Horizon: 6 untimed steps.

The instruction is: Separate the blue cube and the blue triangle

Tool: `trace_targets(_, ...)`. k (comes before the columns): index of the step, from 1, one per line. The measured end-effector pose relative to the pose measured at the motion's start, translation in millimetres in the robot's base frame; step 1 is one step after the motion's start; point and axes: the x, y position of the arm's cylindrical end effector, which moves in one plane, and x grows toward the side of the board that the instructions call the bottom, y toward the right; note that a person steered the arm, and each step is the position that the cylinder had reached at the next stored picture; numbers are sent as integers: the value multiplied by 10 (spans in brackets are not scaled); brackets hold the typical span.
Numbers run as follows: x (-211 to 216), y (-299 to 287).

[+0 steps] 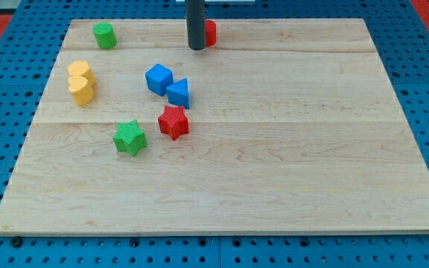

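Note:
The blue cube [159, 79] sits left of the board's middle, toward the view's top. The blue triangle [179, 94] lies right beside it, to its lower right, touching or nearly touching. My tip [196, 48] is near the view's top edge of the board, above and a little right of both blue blocks, well apart from them. The rod partly hides a red block [210, 33] just to its right.
A red star [173, 122] lies just below the blue triangle. A green star [130, 138] lies to its lower left. Two yellow blocks [80, 82] sit at the left. A green cylinder [104, 35] stands at the top left. The wooden board [289, 149] rests on a blue pegboard.

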Motion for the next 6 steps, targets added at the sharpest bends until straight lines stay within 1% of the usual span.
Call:
trace_targets(1,251,-480)
trace_targets(2,404,-1103)
trace_targets(3,648,-1355)
trace_targets(4,982,-717)
trace_targets(5,995,146)
trace_targets(6,738,510)
